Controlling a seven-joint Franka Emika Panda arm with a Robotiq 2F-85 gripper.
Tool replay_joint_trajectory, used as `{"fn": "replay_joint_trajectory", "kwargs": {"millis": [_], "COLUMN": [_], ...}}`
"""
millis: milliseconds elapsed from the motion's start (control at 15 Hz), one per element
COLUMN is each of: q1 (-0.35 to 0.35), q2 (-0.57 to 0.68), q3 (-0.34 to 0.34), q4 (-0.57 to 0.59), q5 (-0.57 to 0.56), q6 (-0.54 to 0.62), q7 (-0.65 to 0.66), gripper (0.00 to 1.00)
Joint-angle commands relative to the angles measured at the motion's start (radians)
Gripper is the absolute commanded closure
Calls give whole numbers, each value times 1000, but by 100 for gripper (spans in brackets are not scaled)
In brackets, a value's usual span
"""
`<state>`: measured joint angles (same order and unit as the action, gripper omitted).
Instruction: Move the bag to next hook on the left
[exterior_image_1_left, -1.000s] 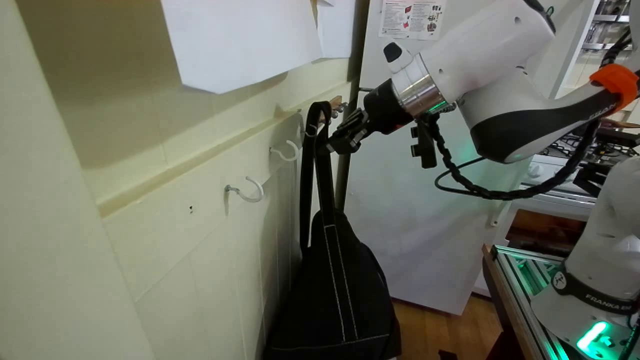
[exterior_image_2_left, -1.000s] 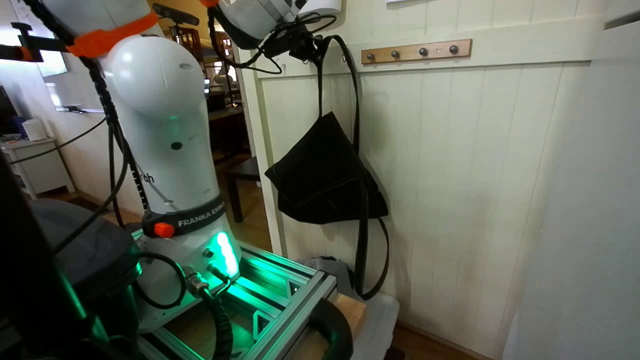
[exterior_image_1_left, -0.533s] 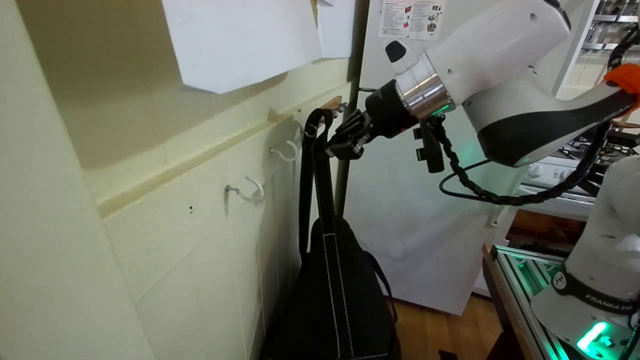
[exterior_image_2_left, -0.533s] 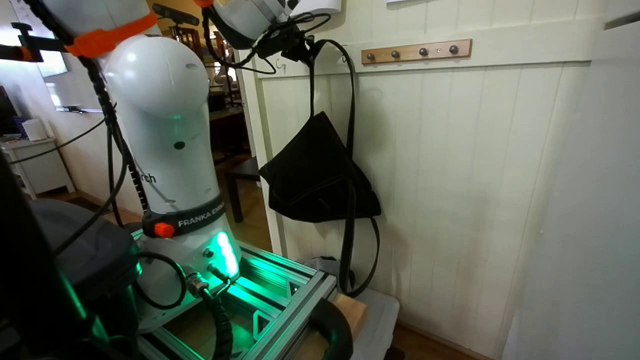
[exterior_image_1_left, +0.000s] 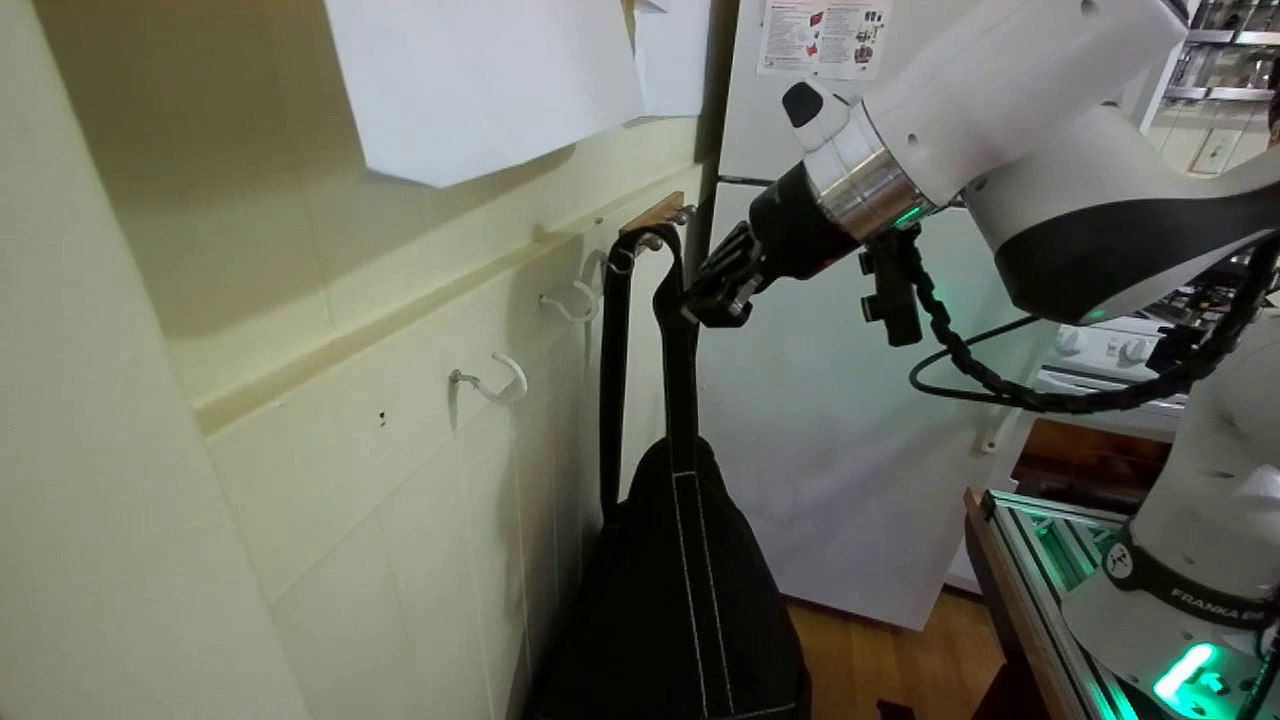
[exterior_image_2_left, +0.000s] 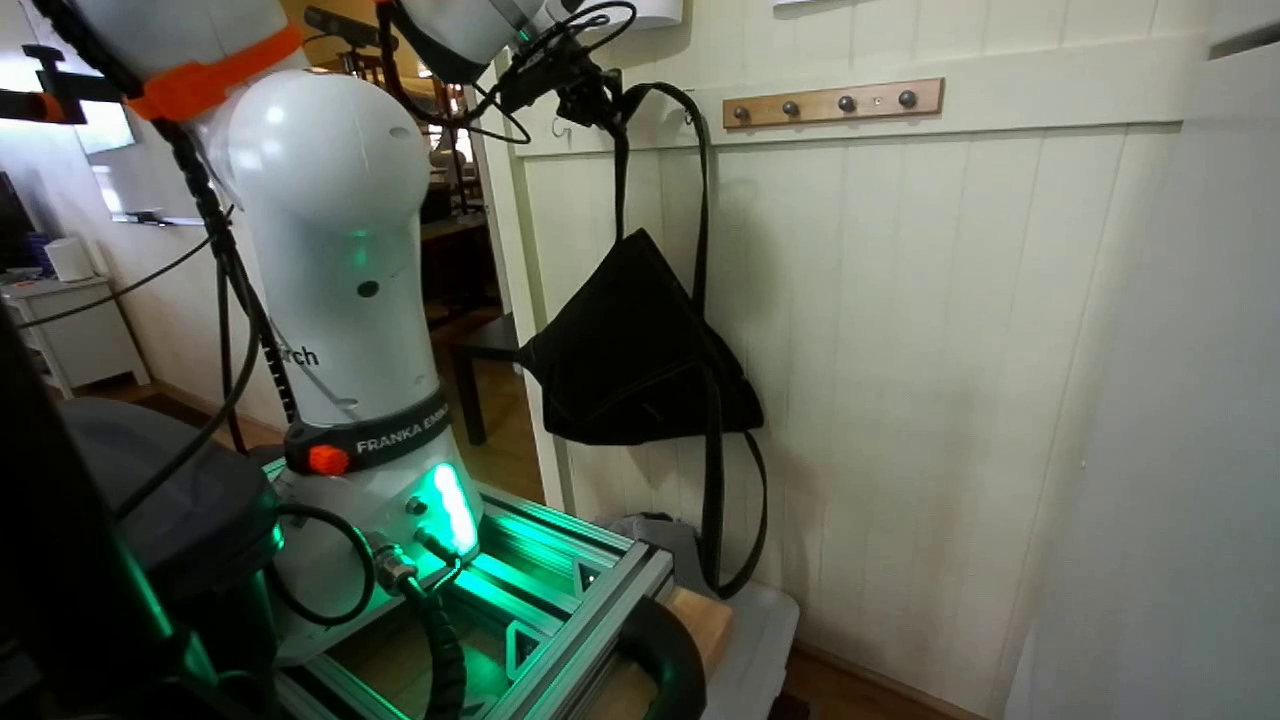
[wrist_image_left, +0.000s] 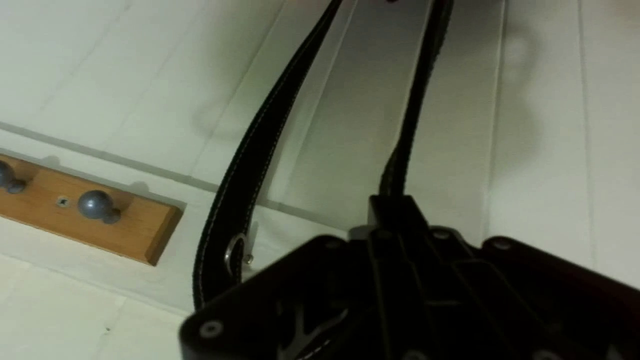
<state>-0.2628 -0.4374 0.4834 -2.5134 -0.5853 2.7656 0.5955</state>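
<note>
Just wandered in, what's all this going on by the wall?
A robot arm has its claw closed on a strap of a black bag. The aim is to move the bag to the next white hook on the left. Right now it hangs beside the wall, and the strap also seems to loop through another hook, so it doesn't look free there yet.

The bag (exterior_image_1_left: 660, 610) is black with thin lines of white stitching (exterior_image_1_left: 690, 600), its black strap (wrist_image_left: 267, 130) edged in pale dashes, and the gripper (exterior_image_1_left: 692, 312) is black. White hooks (exterior_image_1_left: 508, 398) stand on a cream wall (exterior_image_1_left: 330, 520); the rack (exterior_image_2_left: 820, 105) is honey-brown with dark grey knobs (wrist_image_left: 95, 204). The arm (exterior_image_1_left: 1010, 100) is white and black, its band (exterior_image_2_left: 215, 80) orange, its light (exterior_image_2_left: 455, 508) green.
</note>
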Motion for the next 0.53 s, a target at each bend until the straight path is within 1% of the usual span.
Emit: {"fn": "replay_joint_trajectory", "kwargs": {"millis": [0,267,333,467], "q1": [-66,-166,-176,-137], "q2": [-104,-152,-156,-126], "q3": [35,84,88,65], "q4": [-1,8,8,9], "q5": [-60,-146,-151,-100], "q6": [-39,-25,-27,-60], "q7": [93,197,204,147], "gripper": [98,98,98,98]}}
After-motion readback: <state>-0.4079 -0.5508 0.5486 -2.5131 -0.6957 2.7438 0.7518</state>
